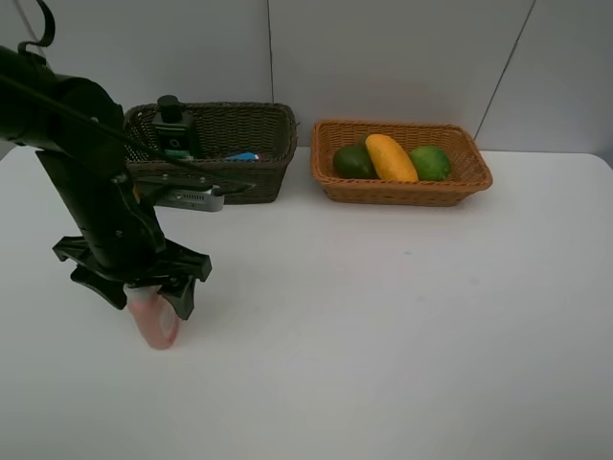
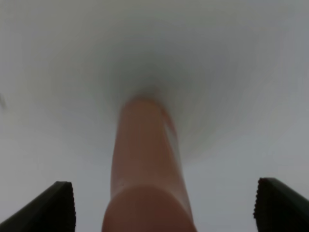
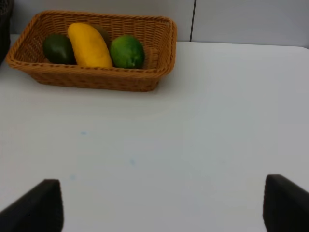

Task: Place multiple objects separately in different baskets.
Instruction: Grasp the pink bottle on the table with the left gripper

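The pink white-capped bottle (image 1: pixel 156 321) stands on the table at the front left. My left gripper (image 1: pixel 144 287) is open and straddles its top. In the left wrist view the bottle (image 2: pixel 147 164) sits between the wide-apart fingers (image 2: pixel 60 203), untouched. The dark basket (image 1: pixel 259 120) holds the dark green pump bottle (image 1: pixel 175 129) and the blue eraser (image 1: pixel 241 156). The orange-tan basket (image 1: pixel 402 192) holds the avocado (image 1: pixel 352 161), mango (image 1: pixel 391 158) and bright green fruit (image 1: pixel 431 163). My right gripper (image 3: pixel 161 208) is open and empty, facing that basket (image 3: pixel 96 79). The kiwi is partly hidden behind the mango, and the marker is hidden.
Both baskets stand side by side at the back of the white table (image 1: pixel 383 326), against the grey wall. The left arm (image 1: pixel 86 172) reaches down in front of the dark basket. The right arm is out of the exterior view.
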Robot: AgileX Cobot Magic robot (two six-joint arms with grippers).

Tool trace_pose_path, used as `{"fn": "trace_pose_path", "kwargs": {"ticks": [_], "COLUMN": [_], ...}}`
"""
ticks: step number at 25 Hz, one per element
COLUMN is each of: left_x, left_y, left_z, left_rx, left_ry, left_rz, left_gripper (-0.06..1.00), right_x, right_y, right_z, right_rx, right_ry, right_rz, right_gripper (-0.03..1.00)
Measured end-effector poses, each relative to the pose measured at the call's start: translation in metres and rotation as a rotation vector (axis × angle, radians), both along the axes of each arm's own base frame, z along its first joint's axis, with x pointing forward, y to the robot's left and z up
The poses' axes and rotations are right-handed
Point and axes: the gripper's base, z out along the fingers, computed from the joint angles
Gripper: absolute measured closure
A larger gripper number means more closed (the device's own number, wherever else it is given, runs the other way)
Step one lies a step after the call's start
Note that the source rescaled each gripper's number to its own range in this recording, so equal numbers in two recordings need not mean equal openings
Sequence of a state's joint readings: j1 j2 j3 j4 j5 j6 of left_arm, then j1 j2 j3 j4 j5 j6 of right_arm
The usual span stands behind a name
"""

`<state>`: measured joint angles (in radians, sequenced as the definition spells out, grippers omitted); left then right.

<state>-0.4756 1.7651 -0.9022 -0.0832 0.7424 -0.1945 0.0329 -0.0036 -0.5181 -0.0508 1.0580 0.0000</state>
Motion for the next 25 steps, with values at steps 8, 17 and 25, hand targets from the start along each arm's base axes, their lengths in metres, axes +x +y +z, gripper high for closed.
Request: {"fn": "trace_pose_path", "kwargs": {"ticks": [8, 17, 25], "left_x": [0.0019, 0.0014, 0.0014], "left_y": [-0.0013, -0.0027, -0.0029], "left_z": [-0.0025, -0.0027, -0.0026], "left_rx": [-0.01, -0.025, -0.027], "left_ry": [-0.01, -0.003, -0.003], "left_rz": [0.007, 0.024, 0.026], "left_gripper": [0.25, 0.65, 0.65], "right_x": [0.0, 0.0, 0.0], "right_y": [0.0, 0.0, 0.0], "right_z": [0.0, 0.0, 0.0], "right_rx": [0.0, 0.0, 0.0], "right_ry": [0.0, 0.0, 0.0], "right_rz": [0.0, 0.0, 0.0], "right_gripper": [-0.02, -0.02, -0.02]}}
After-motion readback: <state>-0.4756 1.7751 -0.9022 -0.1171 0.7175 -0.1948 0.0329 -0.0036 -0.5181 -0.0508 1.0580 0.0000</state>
